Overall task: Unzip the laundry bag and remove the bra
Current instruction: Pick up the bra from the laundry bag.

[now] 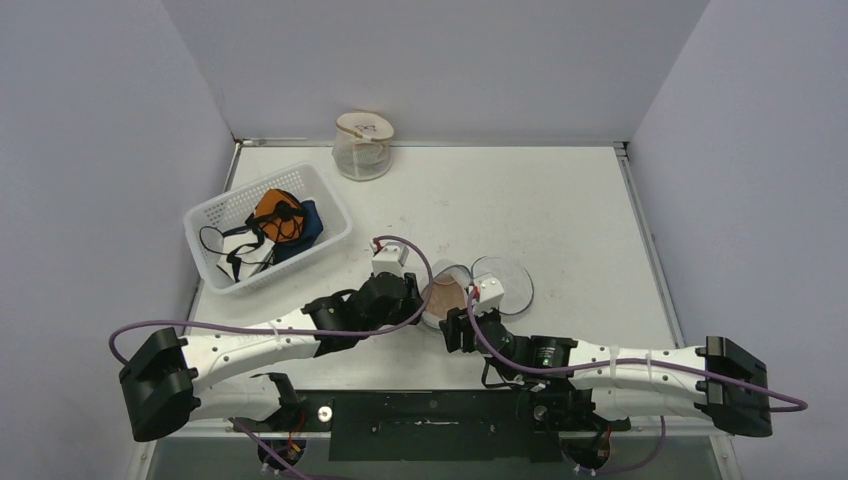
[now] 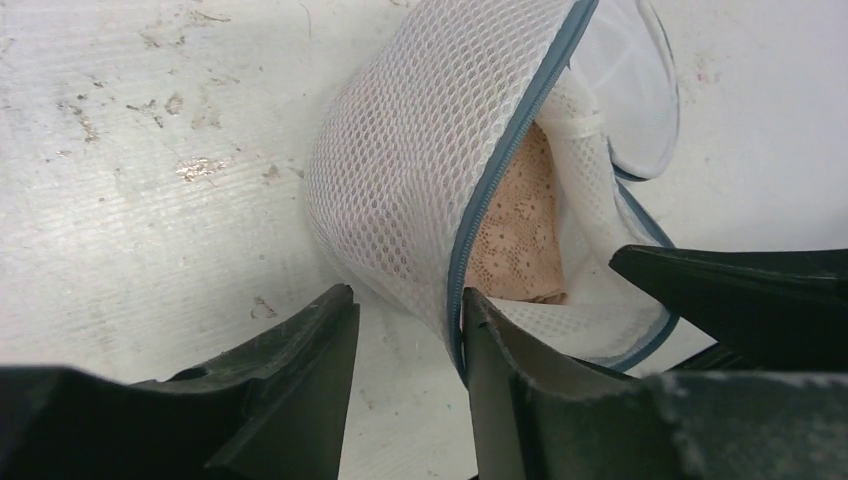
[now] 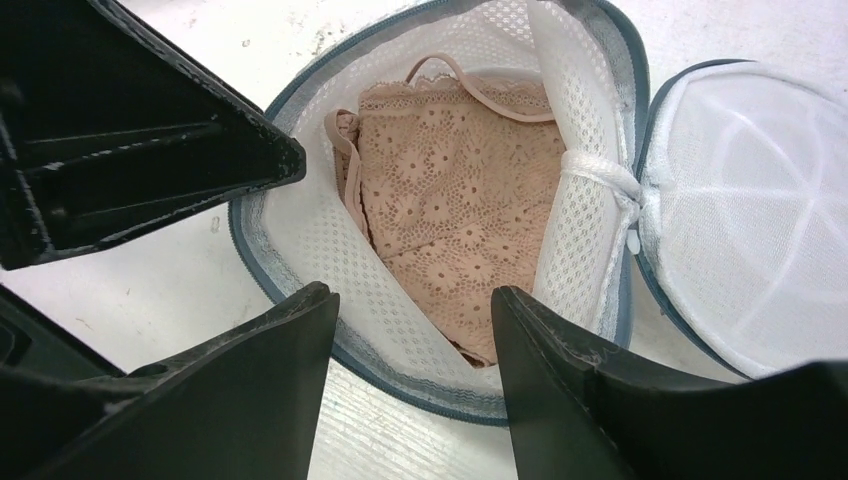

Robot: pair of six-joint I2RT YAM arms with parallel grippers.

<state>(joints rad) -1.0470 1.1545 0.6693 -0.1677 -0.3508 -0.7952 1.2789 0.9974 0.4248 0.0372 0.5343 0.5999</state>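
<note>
The round white mesh laundry bag (image 1: 447, 297) with a blue zipper edge lies open mid-table, its domed lid (image 1: 503, 282) flipped to the right. A beige lace bra (image 3: 470, 200) sits inside it and also shows in the left wrist view (image 2: 520, 235). My left gripper (image 2: 405, 320) is open at the bag's left wall (image 2: 420, 170), with the zipper rim against its right finger (image 2: 490, 340). My right gripper (image 3: 410, 310) is open and straddles the bag's near rim (image 3: 420, 375), above the bra's near edge. Neither holds anything.
A white plastic basket (image 1: 335, 215) holding orange, blue and black garments stands at the back left. A second mesh laundry bag stands at the back wall. The two grippers are close together at the open bag (image 1: 440, 310).
</note>
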